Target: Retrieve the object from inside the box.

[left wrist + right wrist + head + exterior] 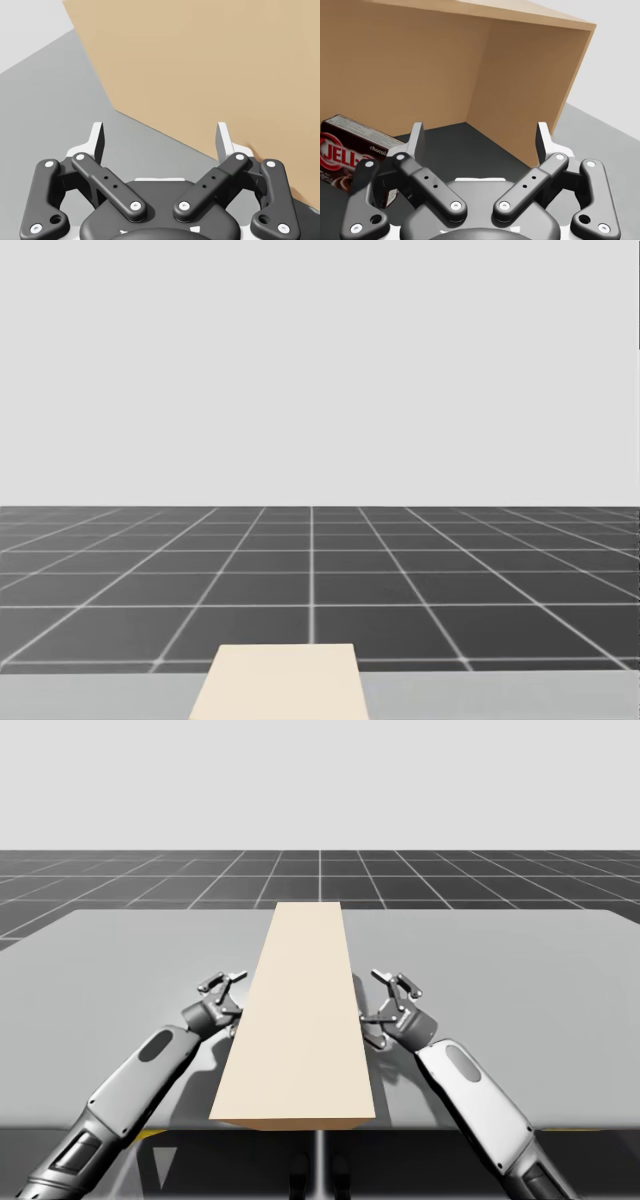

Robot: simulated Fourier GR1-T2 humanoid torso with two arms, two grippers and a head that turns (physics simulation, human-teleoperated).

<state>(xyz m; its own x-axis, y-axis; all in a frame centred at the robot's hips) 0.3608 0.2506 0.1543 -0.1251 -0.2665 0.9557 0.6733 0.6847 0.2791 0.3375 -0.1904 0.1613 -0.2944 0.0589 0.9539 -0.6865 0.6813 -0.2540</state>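
Our right fingers [543,142] stand apart and empty at the tan box's [420,65] open side, since the dark brown carton [350,145] we want lies on its dark floor, just beside one finger rather than between them. Our left fingers [97,142], also apart, face the box's closed outer wall on the desk [60,100], probably to brace it; that wall bars any reach from there.

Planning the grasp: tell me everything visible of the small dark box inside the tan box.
The dark brown box is a rectangular carton, cardboard by its look, with red and white print on its broad face. It rests on the dark floor inside the tan box, near its back wall, beside one finger of my open right gripper, whose linkage hides its near corner.
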